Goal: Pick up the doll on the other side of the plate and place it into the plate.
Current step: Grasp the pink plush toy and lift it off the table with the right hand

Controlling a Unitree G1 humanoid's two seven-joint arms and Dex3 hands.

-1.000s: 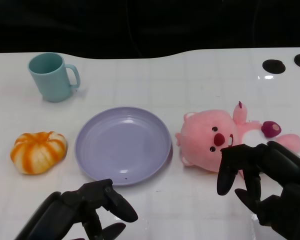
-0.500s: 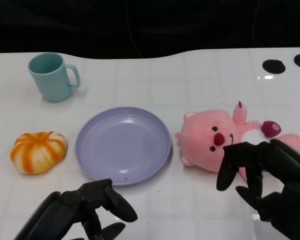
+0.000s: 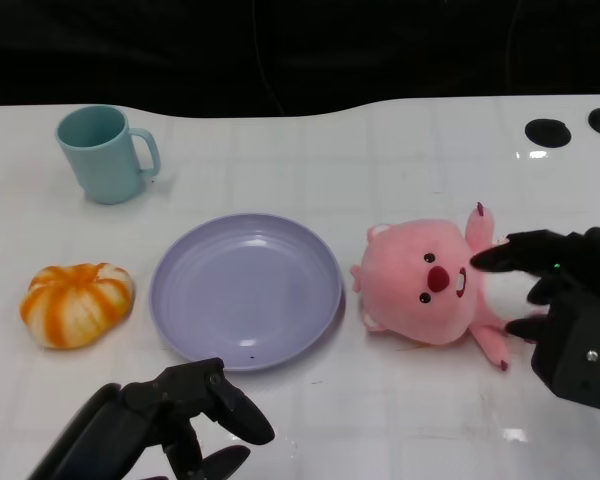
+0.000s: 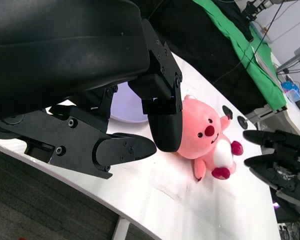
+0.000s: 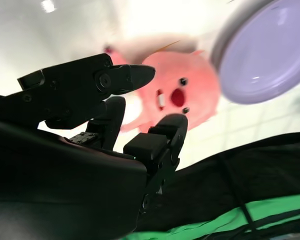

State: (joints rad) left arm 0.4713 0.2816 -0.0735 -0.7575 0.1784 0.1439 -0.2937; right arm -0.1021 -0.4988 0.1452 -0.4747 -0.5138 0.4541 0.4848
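My right robot hand (image 3: pixel 565 300), fingers spread, should close around the doll's (image 3: pixel 427 281) body at centre right.

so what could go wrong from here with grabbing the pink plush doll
The right hand is open beside the pink plush doll, fingers spread over its body and not yet around it. A shallow close might catch only an arm or leg, so the soft doll could dangle or slip. The doll lies close to the round lavender plate, so a push while closing might shove it against the plate's rim and nudge the plate.
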